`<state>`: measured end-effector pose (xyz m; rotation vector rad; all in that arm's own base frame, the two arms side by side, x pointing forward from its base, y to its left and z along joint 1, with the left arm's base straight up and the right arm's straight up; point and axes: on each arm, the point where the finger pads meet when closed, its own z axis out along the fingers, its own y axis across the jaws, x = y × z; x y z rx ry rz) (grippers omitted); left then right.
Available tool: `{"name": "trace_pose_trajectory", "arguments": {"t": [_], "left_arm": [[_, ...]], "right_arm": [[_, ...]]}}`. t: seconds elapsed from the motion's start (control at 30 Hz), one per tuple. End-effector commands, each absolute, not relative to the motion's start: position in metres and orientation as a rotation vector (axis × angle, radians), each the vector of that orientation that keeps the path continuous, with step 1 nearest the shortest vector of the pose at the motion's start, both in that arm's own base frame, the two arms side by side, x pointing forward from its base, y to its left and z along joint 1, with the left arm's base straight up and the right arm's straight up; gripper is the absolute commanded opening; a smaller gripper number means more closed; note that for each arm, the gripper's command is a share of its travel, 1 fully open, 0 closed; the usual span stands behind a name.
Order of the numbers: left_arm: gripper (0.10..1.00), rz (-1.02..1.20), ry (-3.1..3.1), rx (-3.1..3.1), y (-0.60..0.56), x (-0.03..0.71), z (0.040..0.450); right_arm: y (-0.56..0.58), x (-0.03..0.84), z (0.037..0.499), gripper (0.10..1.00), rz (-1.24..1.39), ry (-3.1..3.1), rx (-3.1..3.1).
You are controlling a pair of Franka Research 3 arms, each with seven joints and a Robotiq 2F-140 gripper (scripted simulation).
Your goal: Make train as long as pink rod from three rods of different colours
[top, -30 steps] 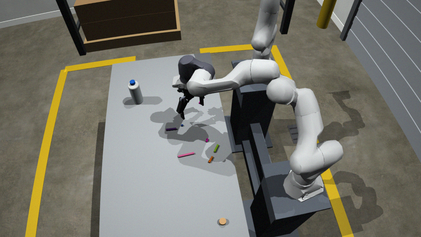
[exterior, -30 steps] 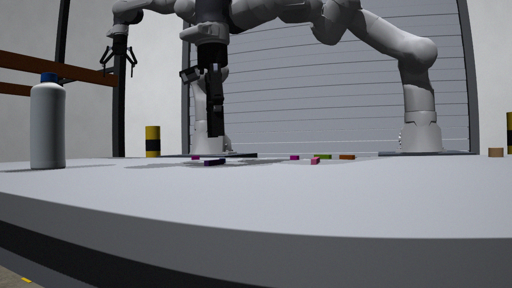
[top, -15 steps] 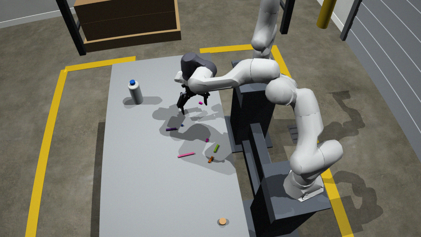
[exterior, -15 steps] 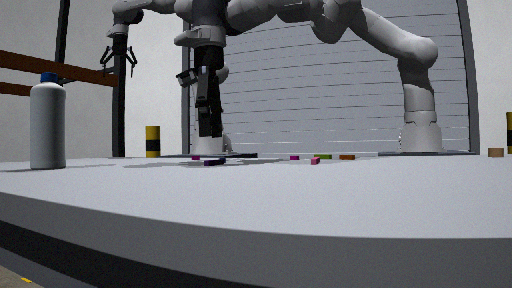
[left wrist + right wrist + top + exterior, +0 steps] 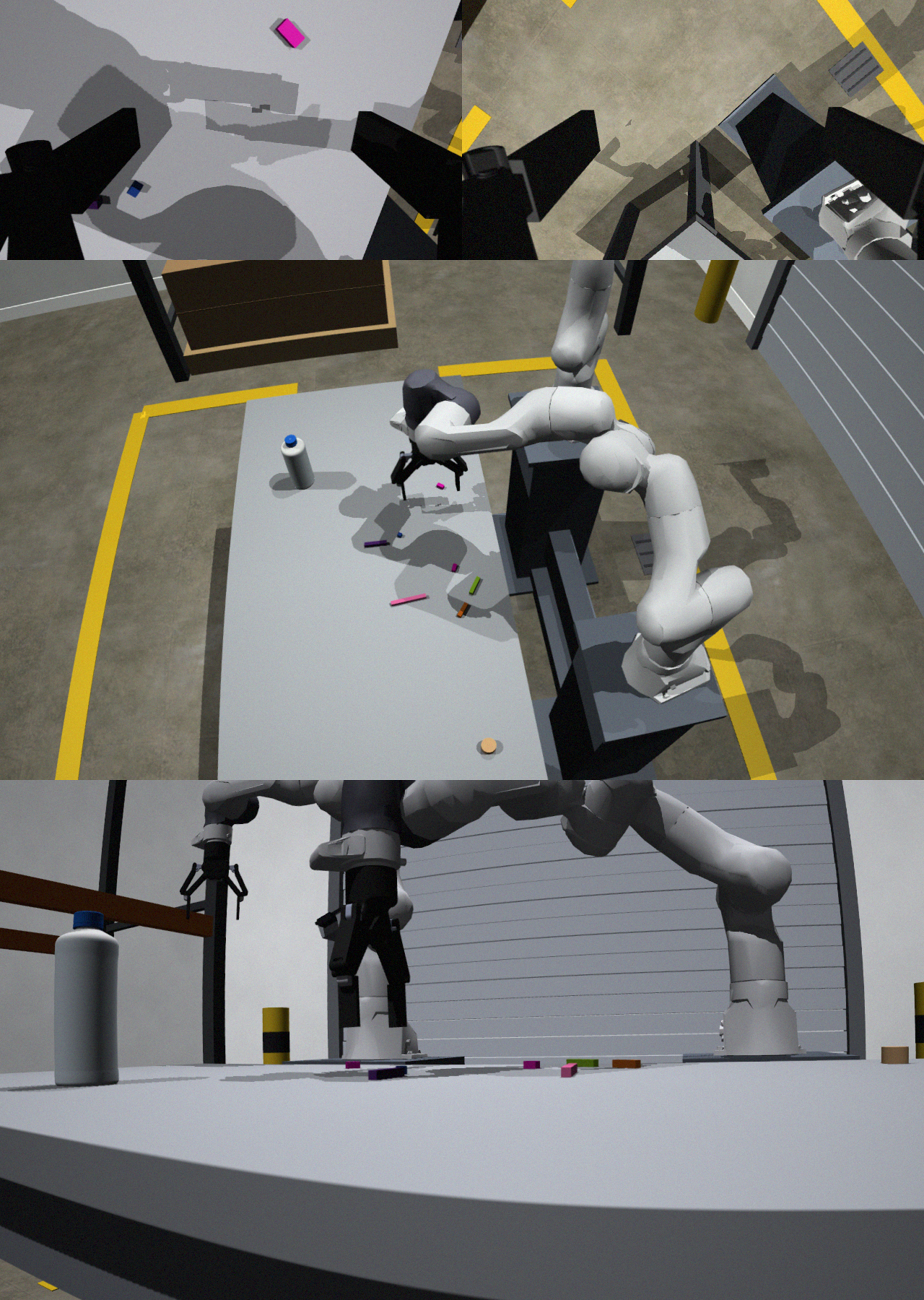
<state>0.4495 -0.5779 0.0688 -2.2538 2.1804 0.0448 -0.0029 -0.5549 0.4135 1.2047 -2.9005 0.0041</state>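
In the left wrist view, 1 finger of the left hand (image 5: 431, 492) (image 5: 372, 1024) (image 5: 245, 128) hides most of the purple rod (image 5: 375, 544) (image 5: 385, 1073) (image 5: 94, 204), and both fingers run out of frame. Both fingers of the right hand (image 5: 213, 916) (image 5: 711, 126) are likewise cut off in its own wrist view.

The blue rod (image 5: 400, 535) (image 5: 405, 1069) (image 5: 135, 188) is too small from above for its shape to show clearly; in the exterior view it blends into the purple rod's far end. There, the left hand's fingers partly hide the right arm's base (image 5: 362, 1045).

From above, the top edge cuts off the crate (image 5: 290, 337), and the bottom edge cuts off the tabletop (image 5: 323, 661) (image 5: 452, 1142) (image 5: 361, 72) (image 5: 693, 242).

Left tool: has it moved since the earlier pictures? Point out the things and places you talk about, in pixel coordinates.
Yes; in the top view, the left tool (image 5: 431, 493) (image 5: 373, 1025) (image 5: 246, 129) has shifted away from the purple rod (image 5: 375, 544) (image 5: 383, 1074) (image 5: 93, 205).
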Motion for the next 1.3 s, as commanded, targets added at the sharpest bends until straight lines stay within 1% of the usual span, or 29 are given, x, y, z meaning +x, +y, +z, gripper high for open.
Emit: {"name": "trace_pose_trajectory", "arguments": {"t": [0.0, 1.27], "left_arm": [[1.000, 0.028, 2.362, -2.065, -0.583, 0.449, 0.072], [1.000, 0.000, 2.916, -1.168, -0.627, 0.413, 0.080]], "right_arm": [[-0.554, -0.002, 0.413, 1.000, 0.000, -2.905, 1.196], [-0.554, -0.002, 0.413, 1.000, 0.000, -2.905, 1.196]]}}
